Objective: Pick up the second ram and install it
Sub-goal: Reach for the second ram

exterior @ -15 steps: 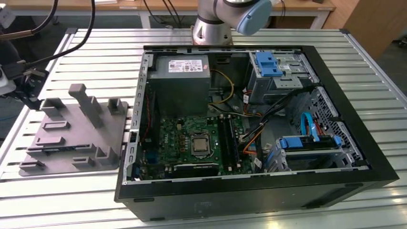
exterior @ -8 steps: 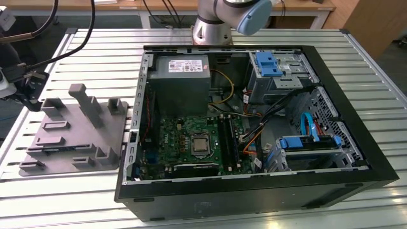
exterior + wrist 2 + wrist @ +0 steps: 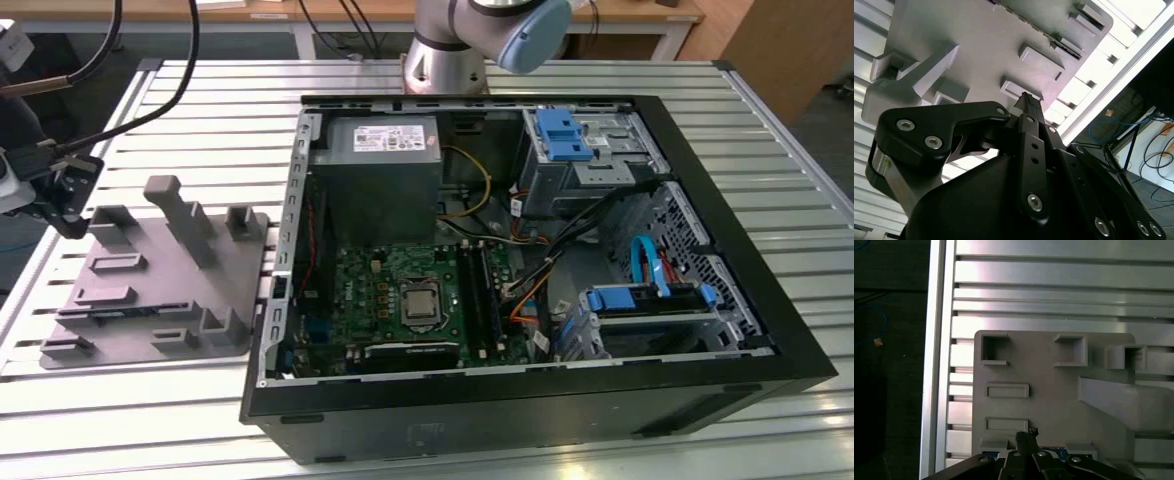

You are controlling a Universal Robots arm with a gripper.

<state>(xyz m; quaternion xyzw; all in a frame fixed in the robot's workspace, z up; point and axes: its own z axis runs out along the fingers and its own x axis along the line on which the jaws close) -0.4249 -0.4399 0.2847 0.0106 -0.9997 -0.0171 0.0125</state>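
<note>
Slatted aluminium counter [image 3: 747, 110] carries a grey fixture plate [image 3: 160, 285] beside an open computer case [image 3: 534, 405]; jaws clenched, empty, over the plate; wooden furniture [image 3: 767, 45] beyond.

- Slatted aluminium table [image 3: 747, 110] spans the exterior view, pale light glinting on its ribs.
- Wooden bench [image 3: 360, 10] on white legs along the upper edge.
- Brown wooden panel [image 3: 781, 45], upper right corner.
- Dark floor [image 3: 889, 365] beside the table in the first wrist view.

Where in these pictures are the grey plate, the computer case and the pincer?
Grey plate [image 3: 167, 285]: exterior view, flat base.
Computer case [image 3: 561, 400]: exterior view, black front wall.
Pincer [image 3: 1024, 434]: first wrist view, its narrow front end.
</note>
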